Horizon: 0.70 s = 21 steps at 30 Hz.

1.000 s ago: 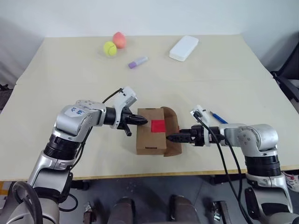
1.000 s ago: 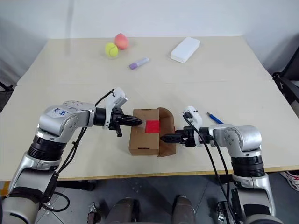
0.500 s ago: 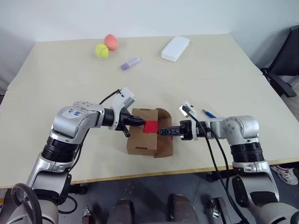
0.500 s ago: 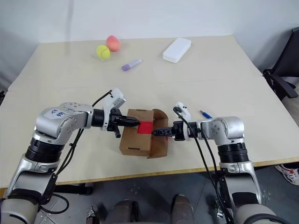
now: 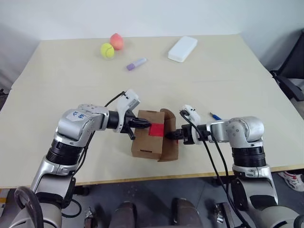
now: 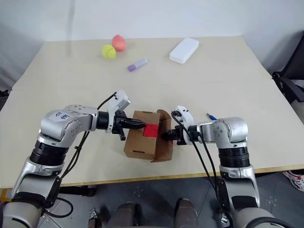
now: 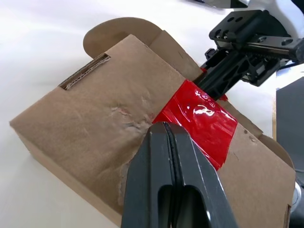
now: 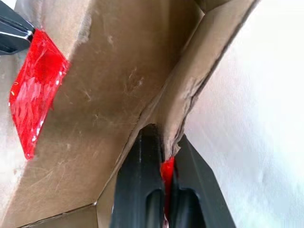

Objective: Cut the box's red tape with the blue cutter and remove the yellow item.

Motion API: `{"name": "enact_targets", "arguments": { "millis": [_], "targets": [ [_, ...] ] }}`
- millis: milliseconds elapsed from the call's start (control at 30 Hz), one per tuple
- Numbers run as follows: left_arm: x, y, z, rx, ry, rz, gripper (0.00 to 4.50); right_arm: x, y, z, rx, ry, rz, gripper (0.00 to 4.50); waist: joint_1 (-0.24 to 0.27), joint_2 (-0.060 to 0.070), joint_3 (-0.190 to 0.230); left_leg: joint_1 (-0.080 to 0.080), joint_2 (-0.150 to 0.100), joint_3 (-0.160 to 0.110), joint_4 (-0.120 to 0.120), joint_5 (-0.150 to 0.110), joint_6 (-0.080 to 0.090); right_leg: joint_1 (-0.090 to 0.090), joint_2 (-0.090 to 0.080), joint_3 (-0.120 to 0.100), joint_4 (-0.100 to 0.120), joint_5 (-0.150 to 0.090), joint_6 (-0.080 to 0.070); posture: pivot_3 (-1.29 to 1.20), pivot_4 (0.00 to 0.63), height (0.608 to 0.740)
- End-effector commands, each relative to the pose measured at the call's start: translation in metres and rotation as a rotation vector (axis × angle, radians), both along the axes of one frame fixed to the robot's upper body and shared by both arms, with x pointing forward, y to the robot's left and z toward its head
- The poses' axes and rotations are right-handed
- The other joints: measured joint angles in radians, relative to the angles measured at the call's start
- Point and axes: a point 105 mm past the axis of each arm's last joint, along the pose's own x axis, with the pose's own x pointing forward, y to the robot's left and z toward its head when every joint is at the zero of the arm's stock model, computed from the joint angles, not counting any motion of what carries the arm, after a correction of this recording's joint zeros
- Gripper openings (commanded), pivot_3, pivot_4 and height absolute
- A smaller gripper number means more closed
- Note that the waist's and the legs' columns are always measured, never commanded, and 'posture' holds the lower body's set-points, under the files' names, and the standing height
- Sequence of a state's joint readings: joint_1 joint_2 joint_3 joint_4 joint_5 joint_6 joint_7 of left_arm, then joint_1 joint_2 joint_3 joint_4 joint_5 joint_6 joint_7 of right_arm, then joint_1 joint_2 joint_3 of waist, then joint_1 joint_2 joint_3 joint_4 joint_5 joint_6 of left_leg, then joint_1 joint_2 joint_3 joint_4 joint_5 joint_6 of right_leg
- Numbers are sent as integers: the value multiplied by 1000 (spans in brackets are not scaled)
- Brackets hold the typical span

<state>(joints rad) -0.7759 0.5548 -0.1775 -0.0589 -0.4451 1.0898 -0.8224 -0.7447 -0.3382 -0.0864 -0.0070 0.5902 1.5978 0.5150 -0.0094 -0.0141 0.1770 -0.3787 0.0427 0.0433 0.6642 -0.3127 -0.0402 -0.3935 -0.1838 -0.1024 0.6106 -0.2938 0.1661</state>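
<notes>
The brown box (image 5: 145, 142) sits near the table's front edge, between my two grippers. Its right flap (image 5: 171, 148) stands away from the body. The red tape (image 5: 156, 130) lies across the top by that flap. My left gripper (image 5: 146, 125) is shut and empty, its tips (image 7: 164, 128) resting on the box top at the tape's edge. My right gripper (image 5: 170, 136) is shut on the flap's edge (image 8: 187, 95), with a bit of red tape pinched between its fingers (image 8: 142, 190). The blue cutter (image 5: 215, 115) lies on the table behind my right arm. The yellow item is in view.
At the table's far side lie a yellow-green tennis ball (image 5: 107, 50), a pink peach-like ball (image 5: 117, 41), a lilac marker (image 5: 137, 63) and a flat white case (image 5: 183, 49). A dark chair (image 5: 289, 80) stands past the right edge.
My right gripper has gone from open to shut on the flap's edge. The left gripper has stayed on the box top. The camera has shifted.
</notes>
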Motion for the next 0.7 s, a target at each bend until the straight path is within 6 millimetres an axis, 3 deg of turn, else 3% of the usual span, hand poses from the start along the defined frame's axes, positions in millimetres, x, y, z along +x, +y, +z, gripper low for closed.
{"name": "enact_targets", "arguments": {
  "millis": [33, 400, 700],
  "targets": [
    [5, 3, -1, 7, -9, 30, 0, 0, 1, 30, -1, -118, 14, 48, 4, 0, 0, 0, 0, 0, 0, 0, 0, 0, 0, 0, 0, 0, 0, 0, 150, 740],
    [8, 5, 8, -35, -40, 36, 0, 6, -2, 93, -112, -318, -23, 48, 7, 1, 1, -4, 0, 0, 0, 0, 0, -3, 0, 0, -2, 0, 0, 0, 150, 740],
    [14, 11, 12, -47, -79, 72, 0, 7, 12, 118, -170, -351, -62, 48, 7, 1, 1, -7, 0, 0, 1, 0, 0, -4, 0, -1, -4, 0, 0, 0, 150, 740]
  ]
}}
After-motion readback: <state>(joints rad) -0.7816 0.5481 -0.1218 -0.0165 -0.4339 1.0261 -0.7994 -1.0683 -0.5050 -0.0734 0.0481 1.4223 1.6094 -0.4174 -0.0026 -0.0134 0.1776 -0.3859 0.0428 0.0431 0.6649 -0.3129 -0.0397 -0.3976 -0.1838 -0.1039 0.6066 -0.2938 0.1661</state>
